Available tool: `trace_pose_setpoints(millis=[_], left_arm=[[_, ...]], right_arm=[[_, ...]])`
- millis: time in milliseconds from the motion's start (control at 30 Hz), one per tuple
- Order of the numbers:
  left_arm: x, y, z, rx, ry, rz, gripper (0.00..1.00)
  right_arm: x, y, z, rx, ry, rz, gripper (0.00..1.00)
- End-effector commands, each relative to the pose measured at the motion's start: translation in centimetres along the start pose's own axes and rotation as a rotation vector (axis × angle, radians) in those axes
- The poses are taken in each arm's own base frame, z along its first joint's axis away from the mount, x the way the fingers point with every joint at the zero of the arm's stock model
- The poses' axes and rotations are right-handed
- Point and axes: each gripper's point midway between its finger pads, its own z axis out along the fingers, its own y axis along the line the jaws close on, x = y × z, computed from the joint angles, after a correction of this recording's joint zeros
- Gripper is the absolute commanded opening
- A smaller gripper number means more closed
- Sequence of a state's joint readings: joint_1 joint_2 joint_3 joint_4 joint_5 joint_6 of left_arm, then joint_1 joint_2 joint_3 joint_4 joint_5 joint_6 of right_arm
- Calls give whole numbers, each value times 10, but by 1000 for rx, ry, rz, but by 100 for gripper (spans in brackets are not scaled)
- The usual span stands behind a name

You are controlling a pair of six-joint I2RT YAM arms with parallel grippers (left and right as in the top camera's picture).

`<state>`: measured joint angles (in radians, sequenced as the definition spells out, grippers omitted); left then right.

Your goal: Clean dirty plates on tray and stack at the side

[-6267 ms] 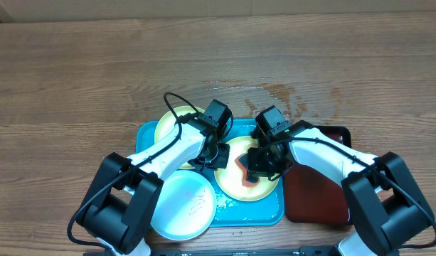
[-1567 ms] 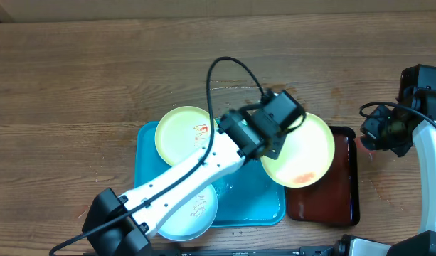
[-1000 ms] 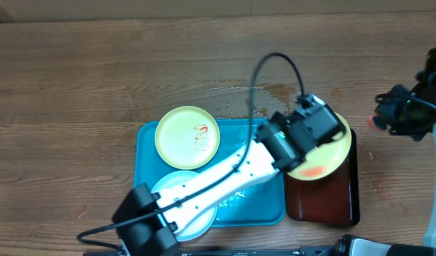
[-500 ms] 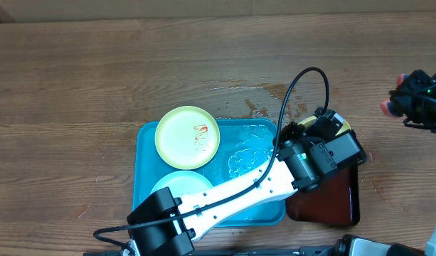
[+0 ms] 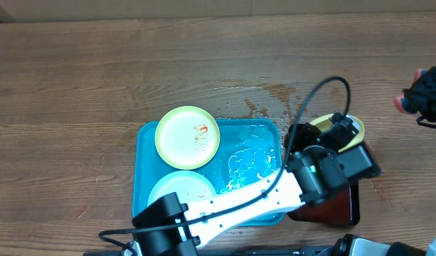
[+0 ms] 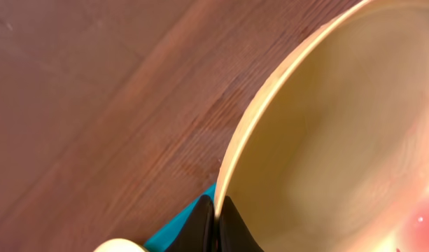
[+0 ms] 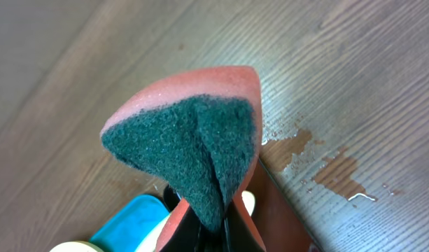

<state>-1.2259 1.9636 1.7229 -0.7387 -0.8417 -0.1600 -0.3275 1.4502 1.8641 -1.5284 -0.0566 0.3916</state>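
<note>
Overhead layout: wooden table (image 5: 97, 71) with the turquoise tray (image 5: 253, 142) at centre and a dark red-brown tray (image 5: 342, 206) just beside its right edge.
Plates on the tray: yellow-green plate (image 5: 187, 137) with a small reddish smear, lying flat at the far left corner; blue-white plate (image 5: 181, 192) flat at the near left corner, with the left arm crossing its near edge.
Tray surface: wet and streaky across the bare right half.
Third plate: yellow-rimmed plate (image 5: 354, 128), lifted and tilted over the far end of the dark red-brown tray, clear of the turquoise tray.
Left gripper (image 6: 215, 210): pinched narrow on the rim of the yellow-rimmed plate, one dark finger on each side of the edge; faint pink smear at the lower right of the plate's inner face in the left wrist view.
Right gripper (image 7: 211, 227): closed tight on a sponge (image 7: 193, 133), pink foam folded around a dark green scrub face; held above the table at the far right, well apart from both trays.
Wet patch (image 5: 274, 92): brownish puddles on the wood just beyond the far right corner of the turquoise tray.
</note>
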Motion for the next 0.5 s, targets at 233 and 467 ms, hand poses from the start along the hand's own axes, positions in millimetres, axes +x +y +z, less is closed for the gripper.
trace_pose_setpoints(millis=[233, 467], left_arm=[[-2, -14, 0, -233, -49, 208, 4], [-7, -15, -8, -296, -80, 240, 4]], right_arm=[[-14, 13, -35, -69, -89, -9, 4], [-13, 13, -35, -71, -85, -9, 4]])
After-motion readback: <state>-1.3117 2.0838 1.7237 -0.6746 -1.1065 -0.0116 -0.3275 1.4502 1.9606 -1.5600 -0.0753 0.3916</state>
